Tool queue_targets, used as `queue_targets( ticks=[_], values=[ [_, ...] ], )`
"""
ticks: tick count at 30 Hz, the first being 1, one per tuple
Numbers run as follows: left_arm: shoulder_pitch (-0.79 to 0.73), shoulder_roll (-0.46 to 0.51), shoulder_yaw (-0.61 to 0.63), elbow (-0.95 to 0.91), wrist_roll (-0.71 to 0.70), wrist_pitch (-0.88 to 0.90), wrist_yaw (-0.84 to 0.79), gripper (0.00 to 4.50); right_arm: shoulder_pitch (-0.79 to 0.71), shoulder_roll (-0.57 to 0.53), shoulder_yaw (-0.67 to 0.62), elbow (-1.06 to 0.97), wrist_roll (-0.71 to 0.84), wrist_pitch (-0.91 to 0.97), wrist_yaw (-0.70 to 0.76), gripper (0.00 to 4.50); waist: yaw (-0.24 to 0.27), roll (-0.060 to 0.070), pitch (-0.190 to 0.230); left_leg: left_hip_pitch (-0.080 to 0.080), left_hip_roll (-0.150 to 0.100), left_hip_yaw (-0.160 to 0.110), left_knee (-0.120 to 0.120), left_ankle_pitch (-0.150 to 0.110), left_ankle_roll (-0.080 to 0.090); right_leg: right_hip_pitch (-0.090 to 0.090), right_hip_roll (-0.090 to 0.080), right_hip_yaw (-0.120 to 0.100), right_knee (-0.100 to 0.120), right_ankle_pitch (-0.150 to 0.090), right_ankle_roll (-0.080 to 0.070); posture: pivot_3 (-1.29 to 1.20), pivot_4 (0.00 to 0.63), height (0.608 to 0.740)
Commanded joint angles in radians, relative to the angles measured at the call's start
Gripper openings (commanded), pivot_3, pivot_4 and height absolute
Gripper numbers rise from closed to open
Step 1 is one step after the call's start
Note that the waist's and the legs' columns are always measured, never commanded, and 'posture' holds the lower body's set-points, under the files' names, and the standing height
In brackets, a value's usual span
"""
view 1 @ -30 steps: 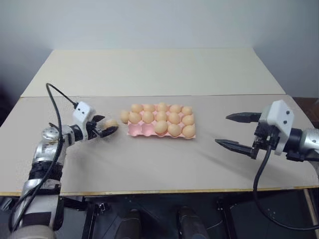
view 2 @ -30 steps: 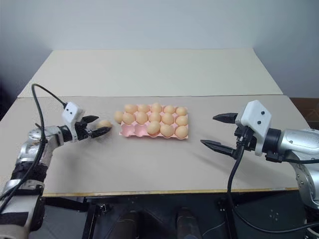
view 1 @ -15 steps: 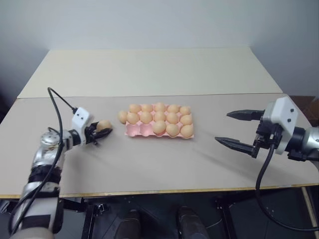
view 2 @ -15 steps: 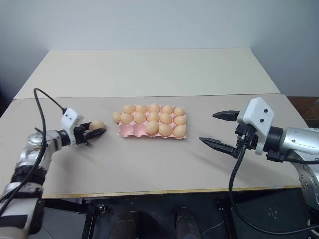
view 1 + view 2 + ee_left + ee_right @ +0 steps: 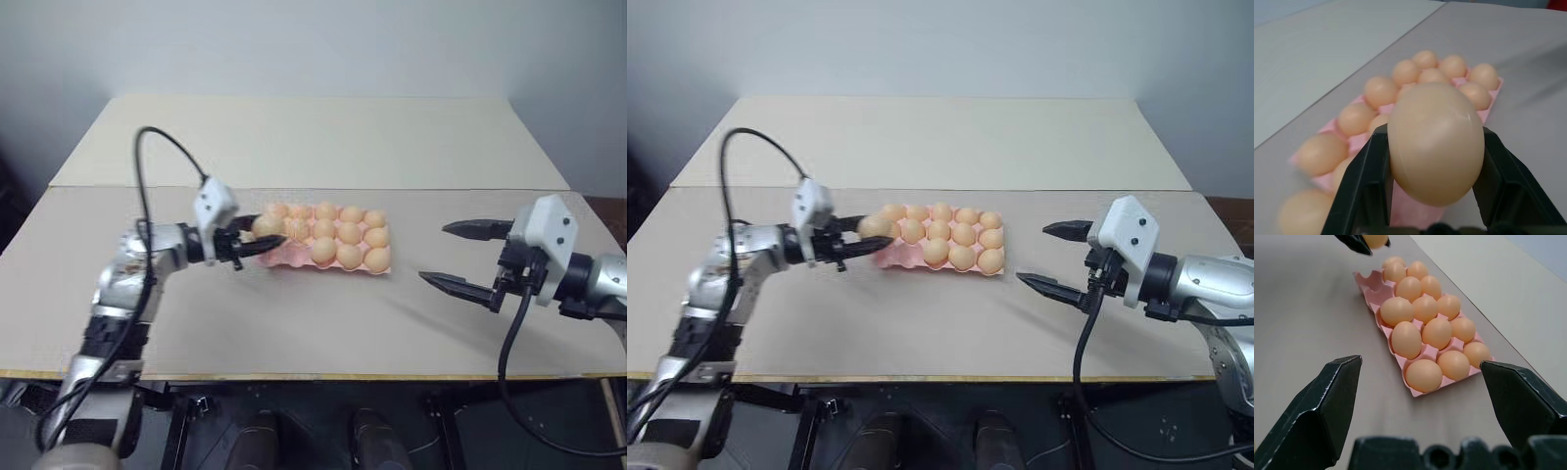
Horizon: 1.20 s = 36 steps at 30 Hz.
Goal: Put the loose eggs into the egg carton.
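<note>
One egg [image 5: 1436, 142] clamped between left gripper [image 5: 257, 241] fingers over egg carton [image 5: 294, 257] left end; right gripper [image 5: 466, 258] spread wide, empty.

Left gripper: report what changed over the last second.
The left gripper closed on a loose egg on the table, lifted it and carried it to the egg carton's left end. The right gripper stayed open in place.
</note>
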Motion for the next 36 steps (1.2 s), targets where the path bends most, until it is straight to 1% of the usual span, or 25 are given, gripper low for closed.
queue_targets(
  ticks=[1, 5, 8, 13, 14, 16, 20, 24, 26, 28, 29, 31, 33, 36],
  values=[
    [-0.052, -0.035, -0.043, 0.047, 0.043, -0.044, -0.005, 2.16, 0.005, -0.01, -0.043, -0.048, 0.017, -0.008, -0.019, 4.5, -0.002, 0.0, 0.0, 0.0, 0.0, 0.0, 0.0, 0.0, 0.0, 0.0, 0.0, 0.0, 0.0, 0.0, 0.0, 0.0, 0.15, 0.74],
    [-0.065, -0.046, -0.084, 0.082, 0.086, -0.069, -0.02, 2.16, 0.033, -0.01, -0.064, -0.075, 0.021, 0.006, -0.042, 4.5, -0.004, 0.0, 0.0, 0.001, 0.0, 0.0, 0.0, 0.0, 0.001, 0.0, 0.001, 0.0, 0.0, 0.0, 0.0, 0.0, 0.15, 0.74],
    [-0.068, -0.036, -0.075, 0.095, 0.093, -0.078, -0.025, 2.74, 0.052, -0.011, -0.08, -0.087, 0.029, 0.01, -0.048, 4.5, -0.002, 0.0, 0.0, 0.0, 0.0, 0.0, 0.0, 0.0, 0.001, 0.0, 0.001, 0.0, 0.0, 0.0, 0.0, 0.0, 0.15, 0.74],
    [-0.09, -0.019, -0.05, 0.111, 0.08, -0.07, -0.054, 4.36, 0.056, -0.008, -0.075, -0.087, 0.03, 0.01, -0.057, 4.5, 0.001, 0.0, 0.0, 0.0, 0.0, 0.0, 0.001, 0.0, 0.001, 0.0, 0.0, 0.0, 0.0, 0.0, 0.0, 0.0, 0.15, 0.74],
    [-0.098, -0.021, -0.042, 0.113, 0.074, -0.059, -0.052, 4.44, 0.051, -0.009, -0.068, -0.08, 0.029, 0.008, -0.059, 4.5, 0.001, 0.0, 0.0, 0.0, 0.0, 0.0, 0.001, 0.0, 0.001, 0.0, 0.0, 0.0, 0.0, 0.0, 0.0, 0.0, 0.15, 0.74],
    [-0.109, -0.024, -0.029, 0.116, 0.068, -0.053, -0.048, 4.44, 0.043, -0.011, -0.059, -0.068, 0.027, 0.002, -0.06, 4.5, 0.002, 0.0, 0.0, 0.0, 0.0, 0.0, 0.001, 0.0, 0.001, 0.0, 0.0, 0.0, 0.0, 0.0, 0.0, 0.0, 0.15, 0.74],
    [-0.125, 0.024, 0.046, 0.095, 0.027, -0.036, -0.053, 4.44, 0.031, -0.022, -0.057, -0.055, 0.029, -0.003, -0.051, 4.5, -0.003, 0.0, 0.0, 0.0, 0.0, 0.0, 0.001, 0.0, 0.001, 0.0, 0.0, 0.0, 0.0, 0.0, 0.0, 0.0, 0.15, 0.74],
    [-0.071, 0.199, 0.174, 0.058, -0.028, -0.037, -0.133, 4.44, 0.023, -0.029, -0.07, -0.028, 0.039, -0.007, -0.031, 4.5, -0.021, 0.0, 0.0, 0.0, 0.001, 0.0, 0.001, -0.001, 0.001, 0.0, 0.001, 0.0, 0.0, 0.0, 0.0, 0.0, 0.15, 0.74],
    [-0.033, 0.262, 0.22, 0.037, -0.058, -0.027, -0.164, 4.44, 0.021, -0.03, -0.072, -0.019, 0.045, -0.011, -0.024, 4.5, -0.025, 0.0, 0.0, 0.001, 0.001, 0.0, 0.0, -0.001, 0.002, -0.001, 0.001, 0.001, 0.0, 0.0, 0.0, 0.0, 0.15, 0.74],
    [0.077, 0.37, 0.341, -0.022, -0.121, 0.031, -0.221, 4.44, 0.017, -0.03, -0.068, -0.008, 0.056, -0.017, -0.007, 4.5, -0.025, 0.0, 0.0, 0.001, 0.001, 0.0, 0.0, -0.001, 0.002, 0.0, 0.001, 0.001, 0.0, 0.0, 0.0, 0.0, 0.15, 0.74],
    [0.124, 0.408, 0.389, -0.048, -0.147, 0.056, -0.237, 4.44, 0.016, -0.028, -0.065, -0.005, 0.059, -0.021, 0.0, 4.5, -0.03, 0.0, 0.0, 0.001, 0.001, 0.0, 0.0, -0.001, 0.002, 0.0, 0.001, 0.001, 0.0, 0.0, 0.0, 0.0, 0.15, 0.74],
    [0.272, 0.467, 0.507, -0.115, -0.194, 0.108, -0.271, 4.44, 0.014, -0.022, -0.047, -0.002, 0.06, -0.026, 0.011, 4.5, -0.03, 0.001, 0.0, 0.001, 0.002, 0.0, 0.0, -0.002, 0.003, -0.001, 0.001, 0.002, 0.0, 0.0, 0.0, 0.0, 0.15, 0.74],
    [0.392, 0.487, 0.585, -0.179, -0.207, 0.122, -0.272, 4.44, 0.013, -0.02, -0.035, 0.004, 0.052, -0.038, 0.022, 4.5, -0.025, 0.001, 0.001, 0.001, 0.002, 0.0, 0.0, -0.002, 0.003, -0.001, 0.001, 0.001, 0.0, 0.0, 0.0, 0.0, 0.15, 0.74],
    [0.456, 0.48, 0.642, -0.251, -0.246, 0.163, -0.226, 4.44, -0.021, -0.019, -0.026, 0.029, 0.058, -0.031, 0.019, 4.5, -0.007, 0.001, 0.001, 0.003, 0.001, 0.0, 0.0, -0.002, 0.003, 0.002, -0.001, 0.0, 0.0, 0.0, 0.0, 0.0, 0.15, 0.74]
  ],
)
